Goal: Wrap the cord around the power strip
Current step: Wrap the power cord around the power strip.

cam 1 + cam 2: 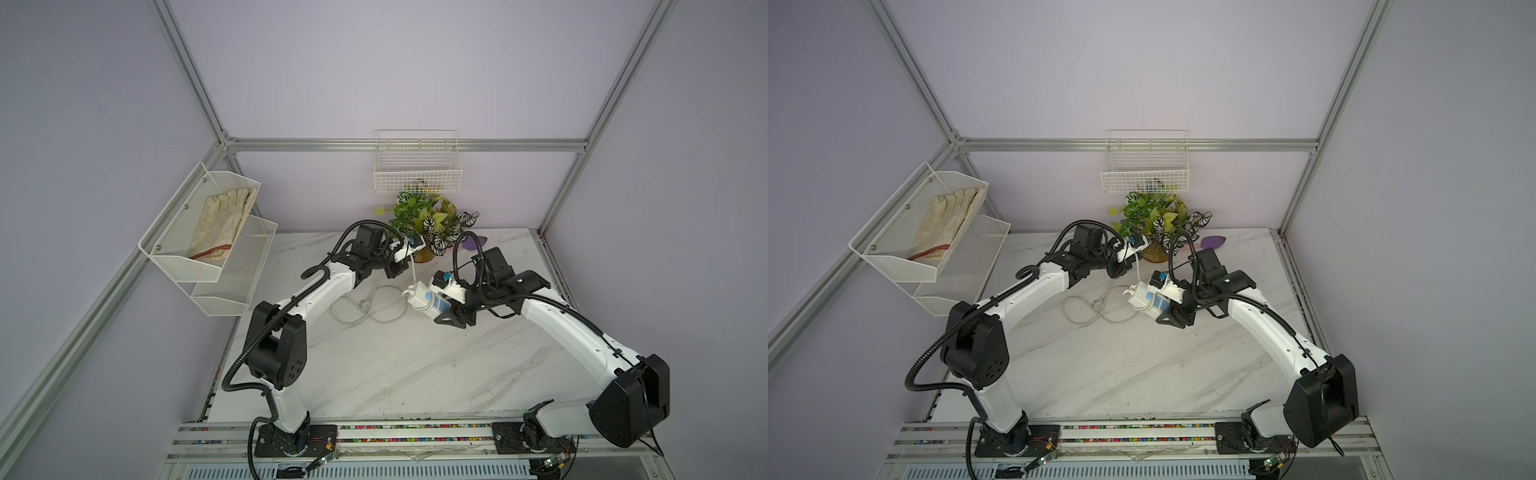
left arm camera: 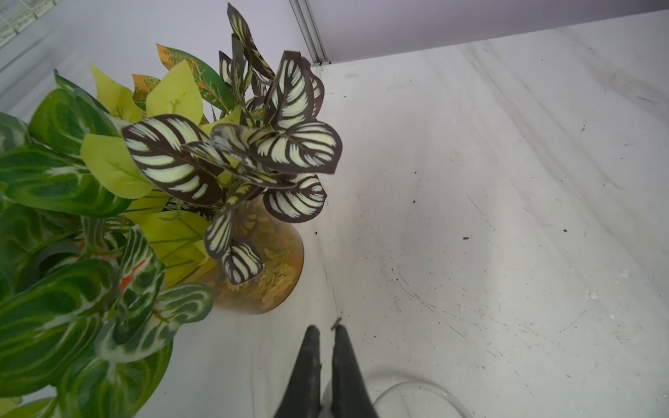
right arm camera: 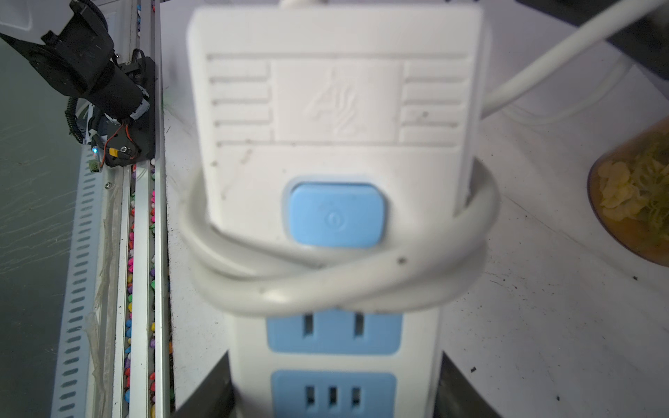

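Observation:
The white power strip (image 1: 428,299) (image 1: 1148,300) with light-blue socket panels is held above the table, near the middle. My right gripper (image 1: 446,311) (image 3: 335,401) is shut on its socket end, one finger on each long side. The pale cord (image 3: 336,286) crosses itself in turns around the strip just below the blue button (image 3: 336,215). From the strip a stretch of cord (image 1: 414,269) rises to my left gripper (image 1: 401,269) (image 2: 326,329), whose jaws are shut on it. A curve of cord (image 2: 416,389) meets the finger bases. The slack cord (image 1: 374,309) lies looped on the table between the arms.
A leafy plant in an amber glass vase (image 1: 424,253) (image 2: 260,286) stands close behind the left gripper. A wire basket (image 1: 417,166) hangs on the back wall. A mesh shelf (image 1: 178,253) with a glove is on the left wall. A purple object (image 1: 473,242) lies by the plant.

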Available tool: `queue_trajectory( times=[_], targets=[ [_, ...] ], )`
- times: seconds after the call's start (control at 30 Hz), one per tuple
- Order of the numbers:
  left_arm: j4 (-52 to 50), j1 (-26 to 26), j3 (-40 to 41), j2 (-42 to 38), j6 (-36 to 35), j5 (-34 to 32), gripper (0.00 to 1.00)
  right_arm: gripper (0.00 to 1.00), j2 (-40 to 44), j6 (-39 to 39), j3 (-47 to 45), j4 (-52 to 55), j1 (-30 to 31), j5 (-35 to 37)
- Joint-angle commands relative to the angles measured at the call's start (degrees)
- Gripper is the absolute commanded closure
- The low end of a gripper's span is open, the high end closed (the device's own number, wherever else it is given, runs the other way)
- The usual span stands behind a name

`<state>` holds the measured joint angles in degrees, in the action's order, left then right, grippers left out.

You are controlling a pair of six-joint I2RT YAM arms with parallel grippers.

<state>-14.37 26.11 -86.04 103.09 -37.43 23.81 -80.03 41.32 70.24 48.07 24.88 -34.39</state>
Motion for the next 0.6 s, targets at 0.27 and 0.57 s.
queue_trajectory(
  times=[0.27, 0.57],
  targets=[
    [-0.86, 0.41, -3.85, -1.00, -6.97, -2.35, 1.00, 1.00, 7.89, 3.97, -1.15, -3.22, 1.49, -3.49],
    [-2.15, 1.44, -8.96, 2.37, -6.77, -3.52, 1.00, 1.00, 2.28, 9.83, 0.60, 2.92, 4.94, -3.78]
  ],
)
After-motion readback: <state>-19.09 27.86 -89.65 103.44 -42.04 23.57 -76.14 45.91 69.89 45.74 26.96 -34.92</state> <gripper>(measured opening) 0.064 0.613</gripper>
